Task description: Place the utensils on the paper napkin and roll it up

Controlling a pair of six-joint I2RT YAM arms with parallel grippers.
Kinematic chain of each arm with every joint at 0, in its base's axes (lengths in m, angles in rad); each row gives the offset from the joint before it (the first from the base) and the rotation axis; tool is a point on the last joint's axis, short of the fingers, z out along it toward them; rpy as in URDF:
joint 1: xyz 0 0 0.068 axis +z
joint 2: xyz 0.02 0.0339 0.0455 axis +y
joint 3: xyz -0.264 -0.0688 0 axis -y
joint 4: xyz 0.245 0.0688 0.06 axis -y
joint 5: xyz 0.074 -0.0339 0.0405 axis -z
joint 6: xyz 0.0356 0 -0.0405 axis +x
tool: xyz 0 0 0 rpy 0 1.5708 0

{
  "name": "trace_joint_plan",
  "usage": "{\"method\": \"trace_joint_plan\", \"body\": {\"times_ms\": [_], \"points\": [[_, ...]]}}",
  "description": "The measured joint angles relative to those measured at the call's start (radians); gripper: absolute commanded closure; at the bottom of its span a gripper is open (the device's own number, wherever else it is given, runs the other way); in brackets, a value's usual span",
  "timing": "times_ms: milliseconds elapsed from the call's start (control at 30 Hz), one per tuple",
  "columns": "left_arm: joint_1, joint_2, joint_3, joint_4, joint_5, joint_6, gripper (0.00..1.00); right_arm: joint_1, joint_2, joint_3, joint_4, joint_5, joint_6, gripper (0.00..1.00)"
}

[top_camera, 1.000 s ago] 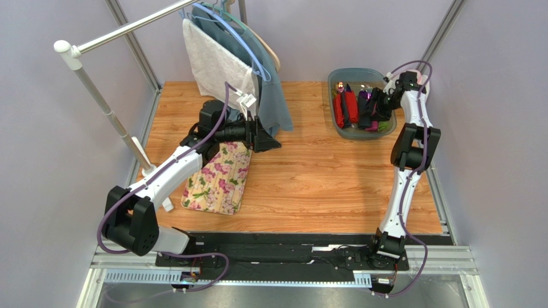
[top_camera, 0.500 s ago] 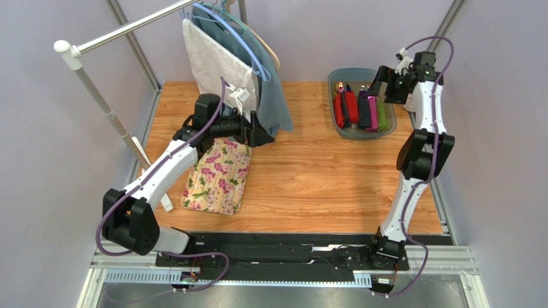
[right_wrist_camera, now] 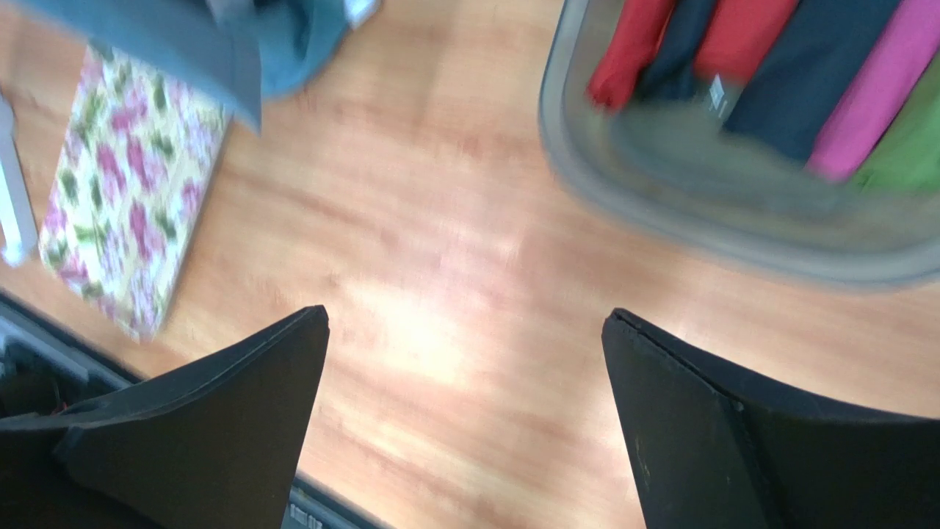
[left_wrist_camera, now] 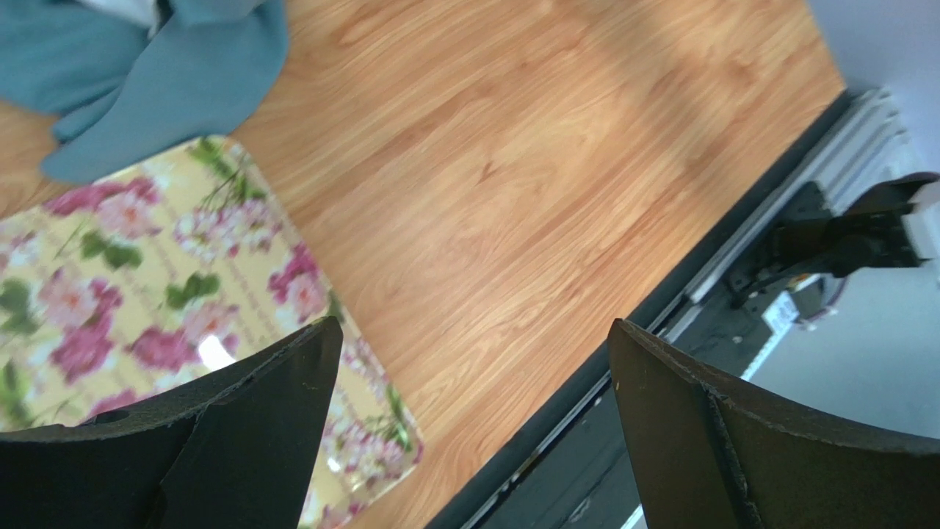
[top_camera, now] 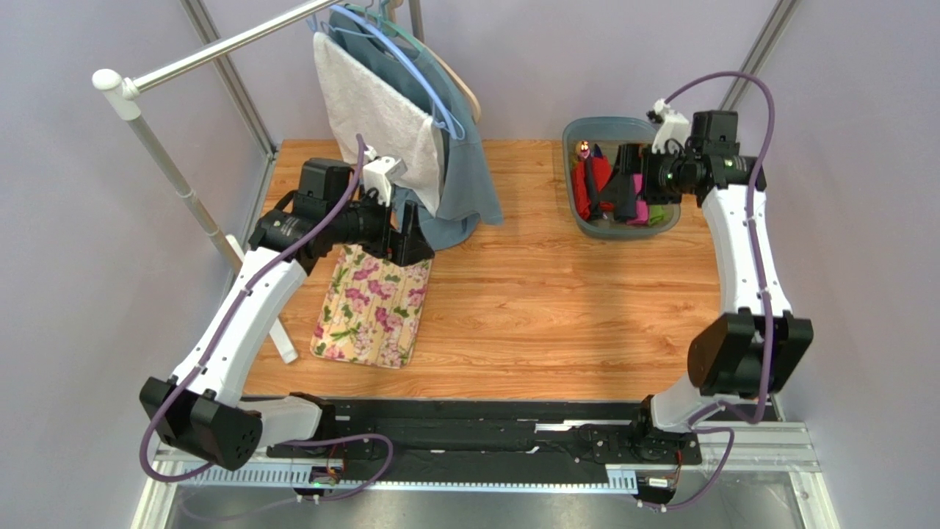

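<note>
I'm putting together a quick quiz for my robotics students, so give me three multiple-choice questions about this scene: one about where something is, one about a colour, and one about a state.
1. Where does the floral mat lie?
A: draped over a hanger
B: flat on the left part of the wooden table
C: folded inside a box

2. What colour is the cloth hanging by the mat's far end?
A: orange
B: black
C: teal

3. How do the jaws of the left gripper stand?
A: wide apart, nothing between them
B: shut on the mat
C: shut on a fork

Answers:
1. B, the top view shows it lying flat on the wood.
2. C, the top and left wrist views both show it teal.
3. A, the left wrist view shows an open gap with nothing held in it.
</note>
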Motion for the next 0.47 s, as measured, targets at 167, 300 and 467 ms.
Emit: {"method": "trace_joint_plan", "body": {"times_ms": [167, 300, 467], "points": [[0.003, -0.058, -0.015, -0.125, -0.132, 0.064, 0.01, 0.027, -0.245, -0.296, -0.013, 0.013, -0.069, 0.0], [0.005, -0.113, -0.117, -0.151, -0.212, 0.085, 0.01, 0.041, -0.419, -0.508, -0.017, 0.045, -0.121, 0.0], [0.005, -0.144, -0.223, -0.178, -0.279, 0.093, 0.01, 0.048, -0.576, -0.681, -0.028, 0.091, -0.185, 0.0]]}}
